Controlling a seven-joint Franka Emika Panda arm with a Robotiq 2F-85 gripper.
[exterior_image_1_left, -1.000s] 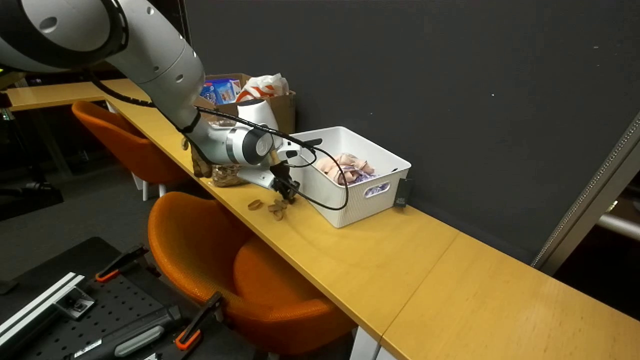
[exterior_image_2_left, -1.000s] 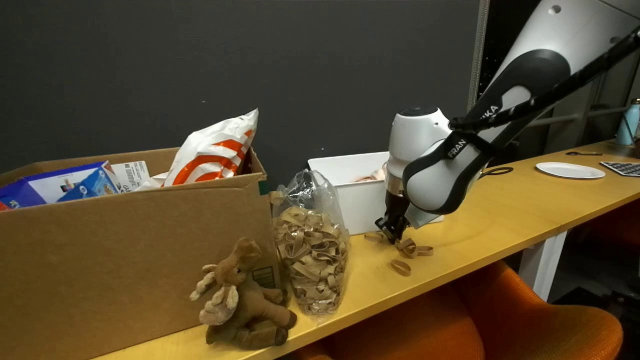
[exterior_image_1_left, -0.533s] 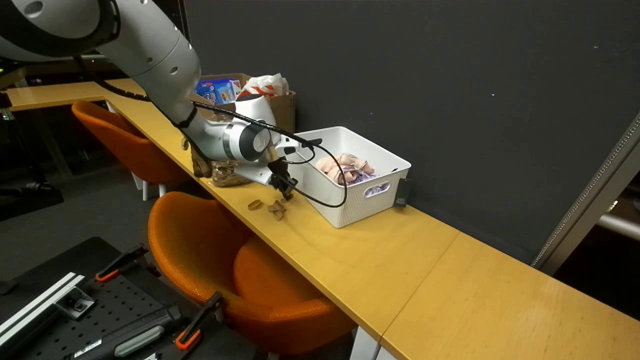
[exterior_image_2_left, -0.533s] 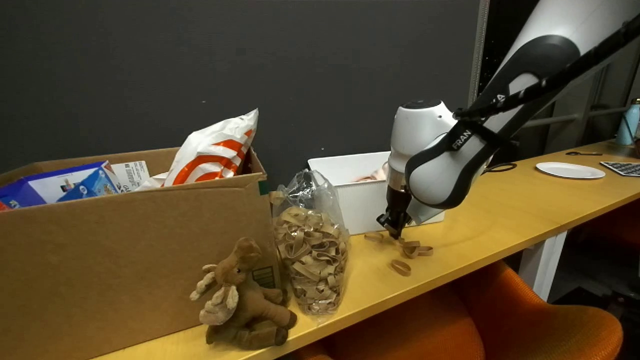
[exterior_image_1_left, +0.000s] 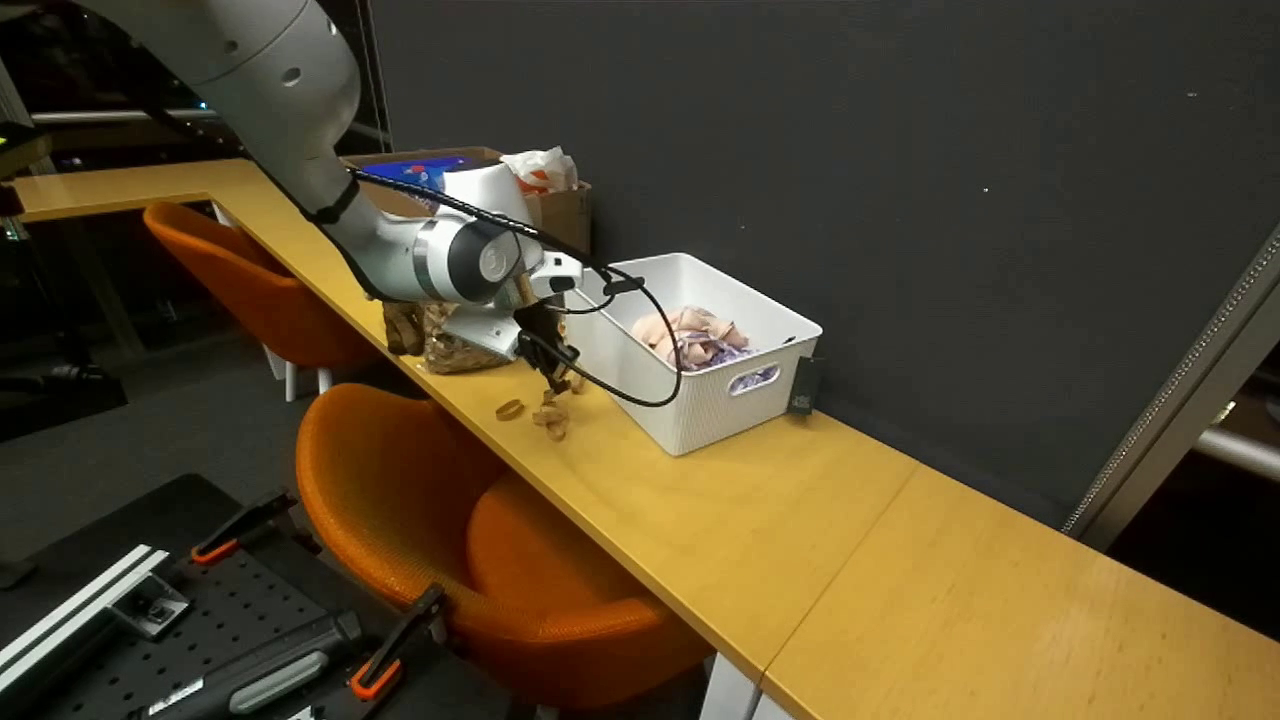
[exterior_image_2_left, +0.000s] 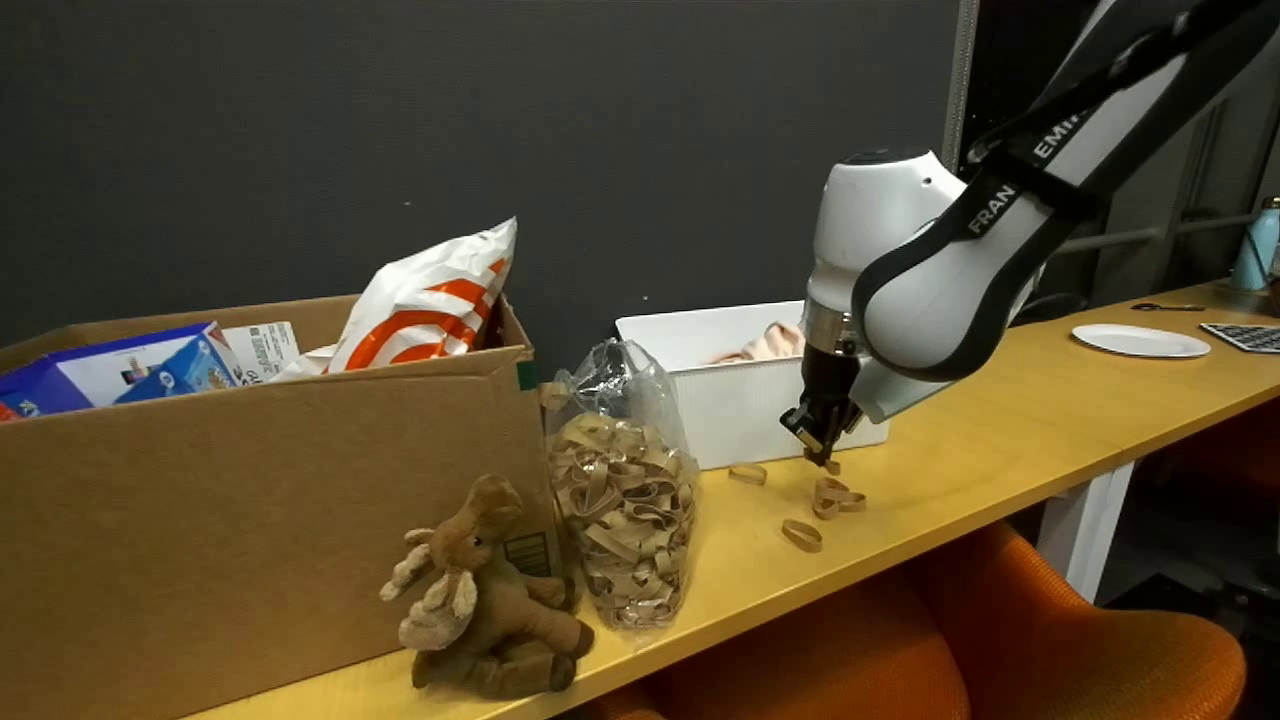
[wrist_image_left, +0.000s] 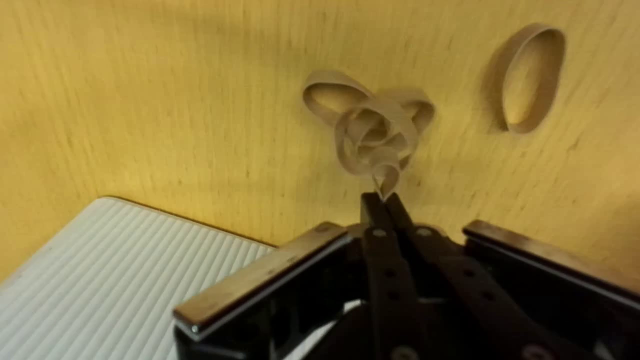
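Observation:
My gripper (wrist_image_left: 382, 198) is shut on a tan rubber band (wrist_image_left: 389, 175), which pokes out from between the fingertips in the wrist view. Just beyond it lies a tangled pile of several tan bands (wrist_image_left: 367, 120) on the table. I cannot tell whether the held band still touches the pile. A single loose band (wrist_image_left: 534, 80) lies to the right in the wrist view. Another band (exterior_image_2_left: 747, 474) lies near the white bin. In both exterior views the gripper (exterior_image_1_left: 558, 384) points down just above the pile, beside the bin; it also shows here (exterior_image_2_left: 820, 455).
The white bin (exterior_image_1_left: 640, 395) holds pink and purple cloth (exterior_image_1_left: 690, 335). A clear bag of bands (exterior_image_2_left: 625, 510), a plush moose (exterior_image_2_left: 490, 610) and a cardboard box (exterior_image_2_left: 270, 520) stand on the table. A white plate (exterior_image_2_left: 1140, 341) lies farther along. Orange chairs (exterior_image_1_left: 400, 500) stand at the table edge.
The gripper has risen and shifted, leftward in one exterior view and rightward in another, moving slightly away from the bin. The pile's top bands have shifted a little.

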